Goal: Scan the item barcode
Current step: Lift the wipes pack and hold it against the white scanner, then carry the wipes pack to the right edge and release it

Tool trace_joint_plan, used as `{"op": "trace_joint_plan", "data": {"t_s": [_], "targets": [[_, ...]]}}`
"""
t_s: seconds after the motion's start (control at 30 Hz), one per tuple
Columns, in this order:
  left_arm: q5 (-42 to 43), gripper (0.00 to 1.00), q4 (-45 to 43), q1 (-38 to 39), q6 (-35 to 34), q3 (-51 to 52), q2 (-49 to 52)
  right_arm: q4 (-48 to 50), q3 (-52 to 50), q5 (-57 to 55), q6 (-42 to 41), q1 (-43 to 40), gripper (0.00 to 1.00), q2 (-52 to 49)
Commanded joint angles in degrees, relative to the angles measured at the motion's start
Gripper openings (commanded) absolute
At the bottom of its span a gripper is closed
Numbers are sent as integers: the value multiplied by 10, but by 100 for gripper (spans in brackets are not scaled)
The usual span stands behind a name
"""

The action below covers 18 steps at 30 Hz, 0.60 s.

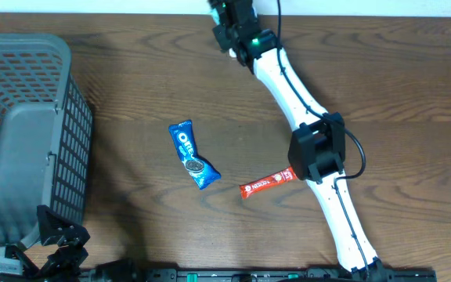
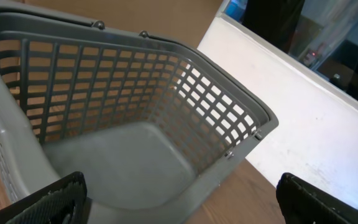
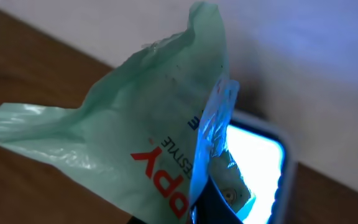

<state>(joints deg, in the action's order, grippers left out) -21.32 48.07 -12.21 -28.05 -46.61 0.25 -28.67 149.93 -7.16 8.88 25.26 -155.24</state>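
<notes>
Green packet [image 3: 123, 124], pinched tight in my right gripper [image 1: 227, 17] at the far edge of the table [image 1: 131, 78], hangs right by the glowing scanner [image 3: 260, 168], so I think this is the scan step and next I must turn its barcode to the light; my left gripper [image 2: 185, 202] sits spread wide by the basket [image 2: 104, 81].

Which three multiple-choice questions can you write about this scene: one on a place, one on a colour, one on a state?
1. Where does the basket stand?
A) on the robot's left
B) in the centre
C) on the robot's right

2. What colour is the packet in the right gripper?
A) red
B) green
C) yellow

3. How is the left gripper?
A) shut on the basket
B) shut and empty
C) open and empty

Answers:
1 A: the overhead view shows it at the left edge.
2 B: the right wrist view shows pale green film.
3 C: its fingers stand wide apart with nothing between them.
</notes>
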Motion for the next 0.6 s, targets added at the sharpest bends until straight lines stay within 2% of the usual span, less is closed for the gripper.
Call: {"op": "trace_joint_plan", "data": {"t_s": [0.0, 0.27, 0.4, 0.57], "targets": [[-3, 98, -1, 2, 10, -1, 0, 6, 20, -7, 15, -16, 1, -7], [-3, 98, -1, 2, 10, -1, 0, -8, 18, 15, 14, -28, 1, -14], [-3, 98, -1, 2, 10, -1, 0, -74, 26, 10, 14, -30, 1, 5], [-3, 98, -1, 2, 10, -1, 0, -222, 32, 10, -23, -56, 1, 66]]}}
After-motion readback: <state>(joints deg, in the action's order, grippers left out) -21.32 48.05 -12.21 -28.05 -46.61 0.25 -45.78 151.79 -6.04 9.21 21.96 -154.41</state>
